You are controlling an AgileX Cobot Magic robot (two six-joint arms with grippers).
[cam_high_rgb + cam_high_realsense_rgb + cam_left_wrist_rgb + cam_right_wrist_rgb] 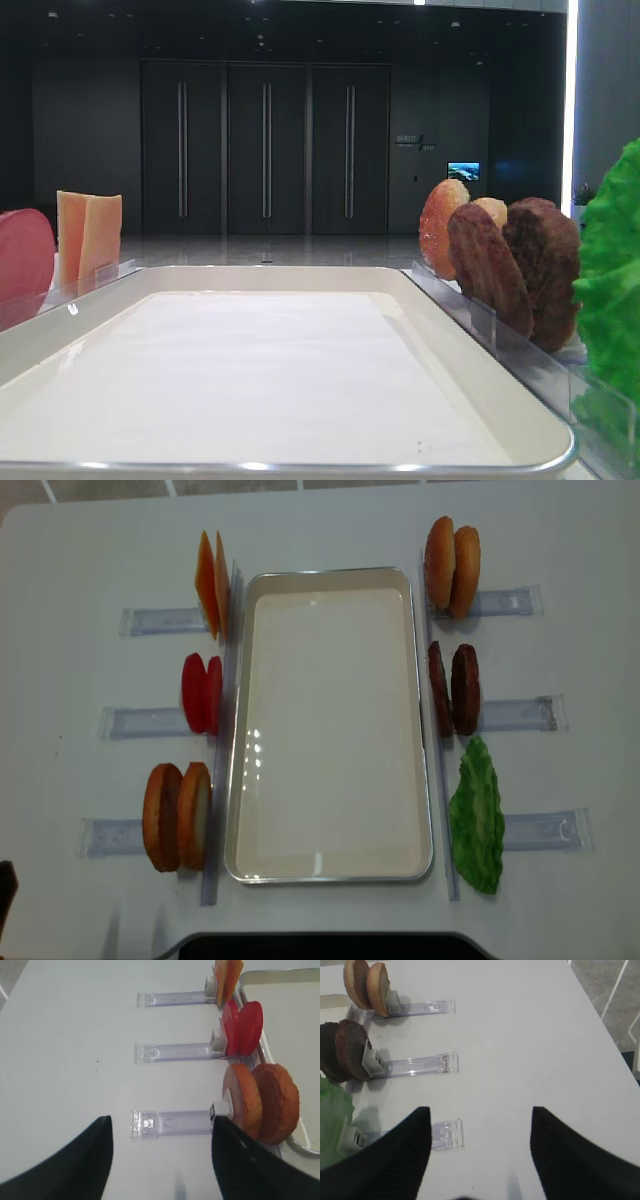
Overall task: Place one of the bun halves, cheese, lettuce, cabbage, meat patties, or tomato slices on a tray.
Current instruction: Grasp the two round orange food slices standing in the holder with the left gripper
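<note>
The white tray [330, 730] lies bare in the middle of the table. On clear racks to its left stand the cheese [208, 585], the tomato slices [202, 693] and two bun halves [177, 816]. To its right stand two more bun halves [452, 567], the meat patties [453, 689] and the lettuce [478, 815]. No cabbage shows. My left gripper [162, 1120] is open left of the near-left rack, its right finger [250, 1165] well away from the bun halves [262, 1102]. My right gripper [480, 1110] is open above bare table, right of the lettuce [335, 1110].
Clear plastic racks [520, 713] stick out sideways from each food stack toward the table edges. The tray's raised rim [270, 1055] runs just past the left-hand stacks. A dark shape [320, 946] sits at the table's near edge.
</note>
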